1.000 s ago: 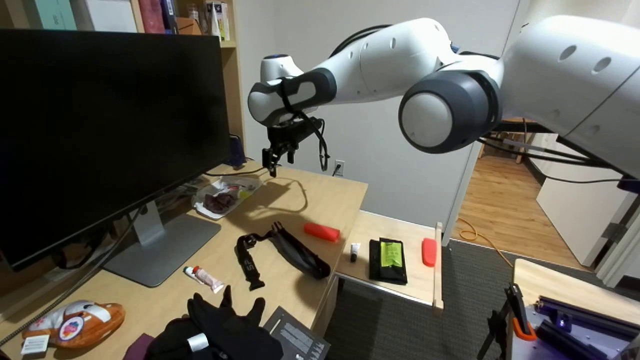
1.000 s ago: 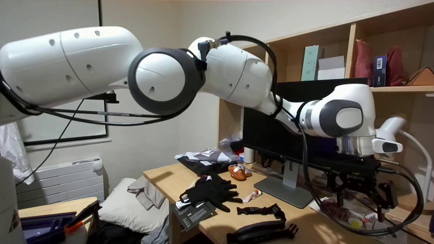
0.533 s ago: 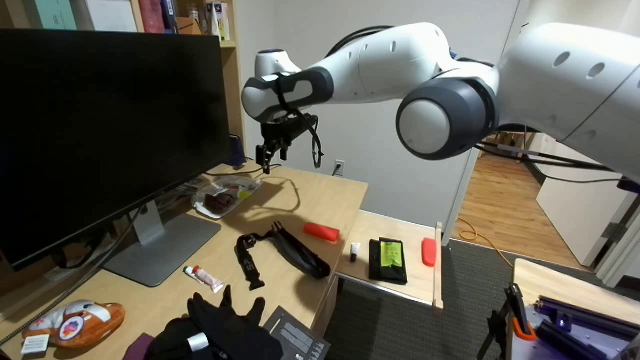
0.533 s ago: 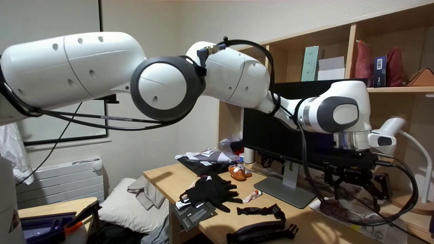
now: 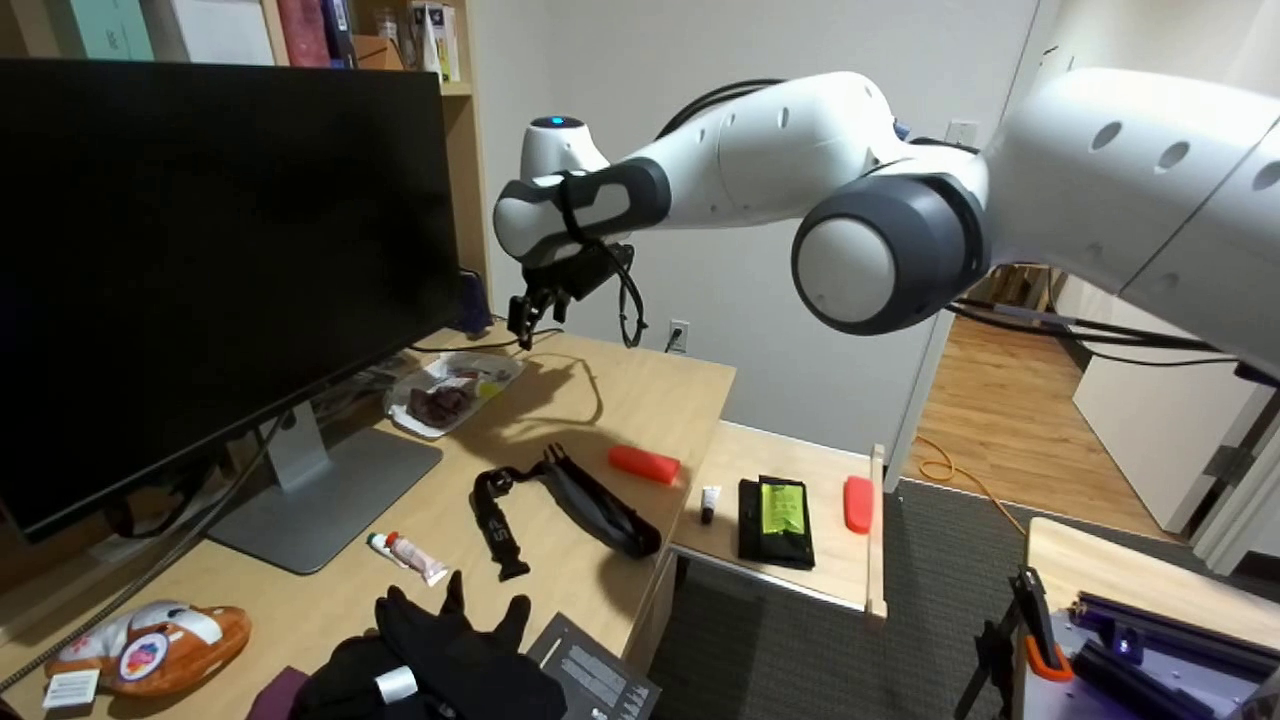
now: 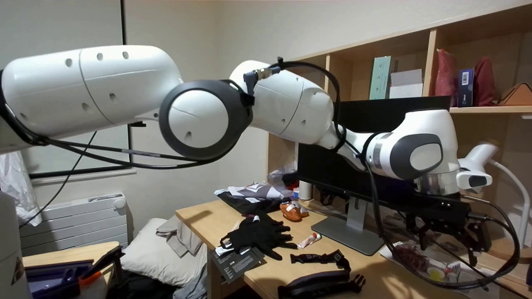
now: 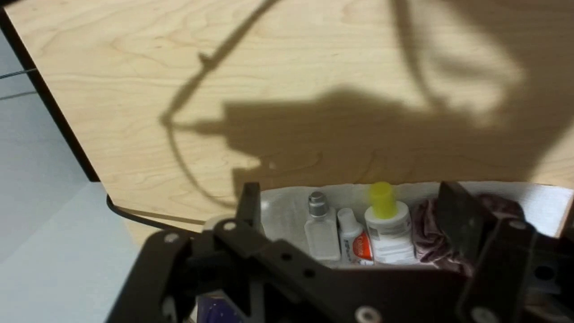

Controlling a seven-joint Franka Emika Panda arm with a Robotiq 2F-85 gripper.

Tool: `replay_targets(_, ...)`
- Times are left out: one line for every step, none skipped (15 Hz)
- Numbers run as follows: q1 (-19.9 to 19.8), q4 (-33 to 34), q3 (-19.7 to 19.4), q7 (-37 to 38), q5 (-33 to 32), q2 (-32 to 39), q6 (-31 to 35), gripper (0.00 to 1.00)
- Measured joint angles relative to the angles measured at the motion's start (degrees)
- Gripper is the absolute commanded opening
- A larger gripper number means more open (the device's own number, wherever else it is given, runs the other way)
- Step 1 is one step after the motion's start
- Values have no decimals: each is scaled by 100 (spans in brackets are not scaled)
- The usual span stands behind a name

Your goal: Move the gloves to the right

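Gloves (image 5: 450, 655) lying cropped in an exterior view | pointing far, long axis running near–far | your gripper (image 7: 350, 188) hanging spread

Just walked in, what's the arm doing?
A Franka arm is set to move the black gloves to the right, but has no hold on them. Its end effector is open with nothing in its grasp, hanging above the desk near a white tray. The gloves lie well away, towards the opposite end of the desk, with a black strap lying roughly between.
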Motion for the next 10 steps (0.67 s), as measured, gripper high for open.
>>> replay_targets(-38,0,0,0,0,103,249,100)
replay_targets(-77,0,0,0,0,216,475,100)
replay_targets(-116,0,1,0,0,336,696,100)
replay_targets(-152,0,1,0,0,450,907,100)
replay_targets(-185,0,1,-1,0,563,1126,100)
replay_targets(-209,1,3,-3,0,663,1347,100)
replay_targets(-222,2,5,-17,0,756,1579,100)
replay_targets(-228,2,17,-45,0,833,1777,100)
replay_targets(-234,3,47,-79,0,897,1960,100)
replay_targets(-240,4,83,-111,0,949,2145,100)
